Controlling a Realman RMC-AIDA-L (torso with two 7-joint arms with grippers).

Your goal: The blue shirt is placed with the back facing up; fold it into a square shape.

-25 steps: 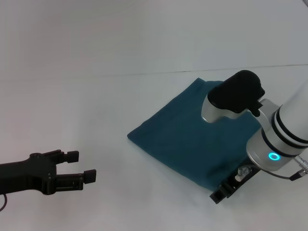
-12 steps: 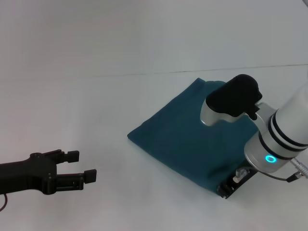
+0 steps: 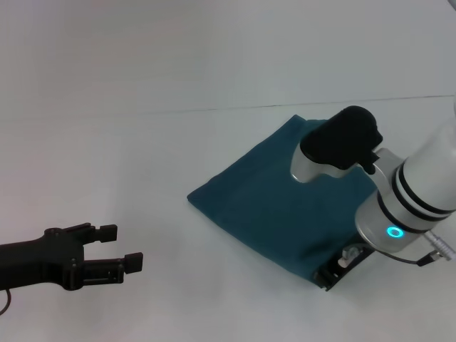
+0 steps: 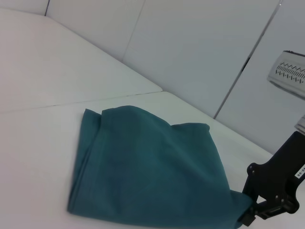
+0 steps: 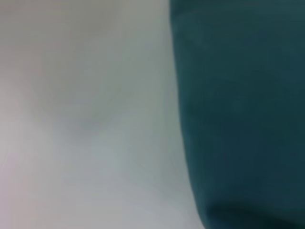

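Right tool (image 3: 333,274) grips folded blue shirt's (image 3: 263,199) corner; left tool (image 3: 117,255) gapes, idle.

— Where do you see my left gripper (image 3: 121,248)?

— It hangs low on the left, arm stretched flat, its two fingers spread apart with nothing between them.

— And my right gripper (image 3: 333,274)?

— I see it far from the left one, pointing down under the bent white wrist. Its fingers are closed on the cloth's corner.
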